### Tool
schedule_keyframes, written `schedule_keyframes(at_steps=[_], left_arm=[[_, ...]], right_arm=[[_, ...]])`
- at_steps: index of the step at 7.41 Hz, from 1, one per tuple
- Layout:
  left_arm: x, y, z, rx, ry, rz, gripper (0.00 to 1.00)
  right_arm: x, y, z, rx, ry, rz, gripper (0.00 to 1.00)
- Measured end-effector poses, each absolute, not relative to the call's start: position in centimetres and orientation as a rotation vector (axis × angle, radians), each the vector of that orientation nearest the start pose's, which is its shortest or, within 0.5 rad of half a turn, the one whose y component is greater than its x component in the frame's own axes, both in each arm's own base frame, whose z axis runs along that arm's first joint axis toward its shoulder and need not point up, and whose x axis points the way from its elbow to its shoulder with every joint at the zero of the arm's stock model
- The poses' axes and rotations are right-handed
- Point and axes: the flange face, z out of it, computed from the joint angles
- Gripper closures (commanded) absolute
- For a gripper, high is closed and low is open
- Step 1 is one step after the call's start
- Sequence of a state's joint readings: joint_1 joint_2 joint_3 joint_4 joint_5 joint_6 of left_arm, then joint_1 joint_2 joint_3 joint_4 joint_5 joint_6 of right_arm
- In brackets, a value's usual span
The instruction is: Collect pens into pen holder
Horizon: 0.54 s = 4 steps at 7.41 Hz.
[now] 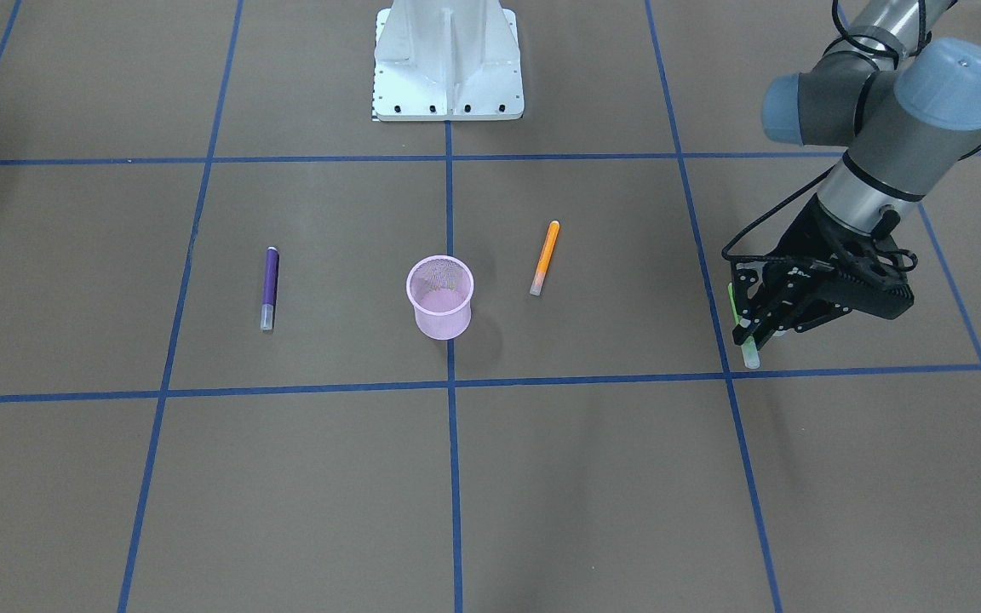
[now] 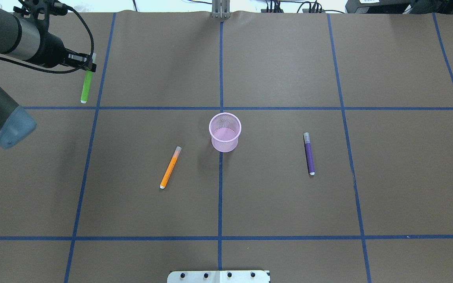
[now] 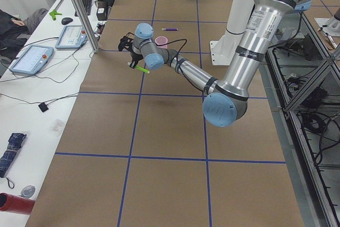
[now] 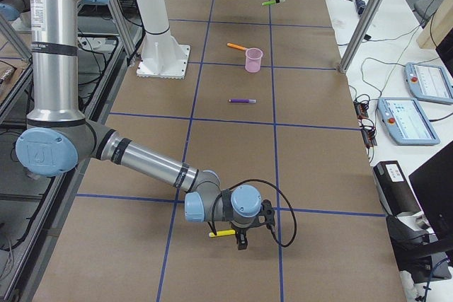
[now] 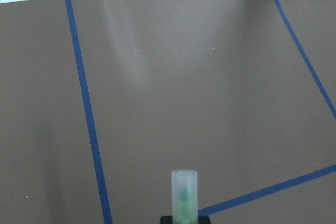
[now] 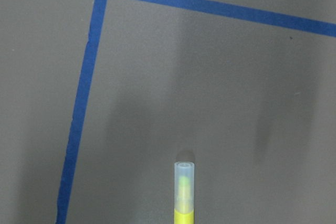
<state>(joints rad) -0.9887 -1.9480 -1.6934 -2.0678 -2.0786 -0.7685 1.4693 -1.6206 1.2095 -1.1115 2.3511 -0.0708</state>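
Brown table (image 2: pixel 289 59), blue tape grid. Pen holder (image 2: pixel 225 144): upright, centre. Orange pen (image 2: pixel 170 168): lying flat, left of holder, slightly nearer. Purple pen (image 2: pixel 309 154): lying flat, right of holder. Green pen (image 2: pixel 87 86): far left, clamped between left gripper (image 2: pixel 86 63) fingers. Yellow pen (image 6: pixel 184 195): right table end, at right gripper (image 4: pixel 243 240); grip not discernible.

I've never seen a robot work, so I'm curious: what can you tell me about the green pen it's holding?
The green pen is a slim, plastic-looking stick with a clear cap. The left gripper is shut on it near the cap end, so the cap juts out past the gripper and the green body trails back behind it. It is not touching the table.
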Motion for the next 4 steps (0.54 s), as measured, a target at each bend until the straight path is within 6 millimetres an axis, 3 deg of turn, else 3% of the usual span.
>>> schedule_keyframes(at_steps=[4], left_arm=[[27.65, -57.36, 33.55, 0.467, 0.964, 0.090, 1.00]], right_arm=[[0.72, -44.33, 82.02, 0.002, -0.780, -0.198, 0.00]])
